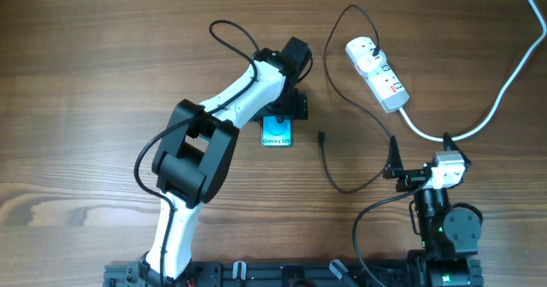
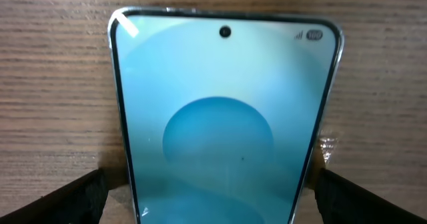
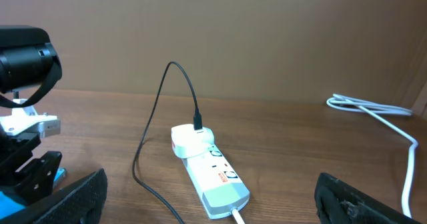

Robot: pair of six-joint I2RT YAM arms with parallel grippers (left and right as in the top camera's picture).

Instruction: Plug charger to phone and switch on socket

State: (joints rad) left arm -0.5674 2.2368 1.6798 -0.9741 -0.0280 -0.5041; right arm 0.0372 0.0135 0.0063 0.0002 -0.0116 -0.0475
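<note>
Biggest thing on the desk [image 1: 85, 65] is the left arm [image 1: 214, 125], reaching out over the phone [image 1: 276, 134]. Its claw [image 2: 210, 197] is released, fingers straddling the phone's sides without gripping. My worry is that if it clenches off-centre, the phone skids or twists flat on the wood, and then the port ends up pointing the wrong way.

The socket [image 1: 376, 73] lies up right. The charger [image 3: 150, 117] is already plugged in and loops down the desk, so any tug could drag the strip.

The right claw [image 1: 419, 153] is released and empty, near that loop. The connector tip [image 1: 321, 137] lies loose between phone and right claw. It's tiny, so it's easy to pinch crooked or miss.
</note>
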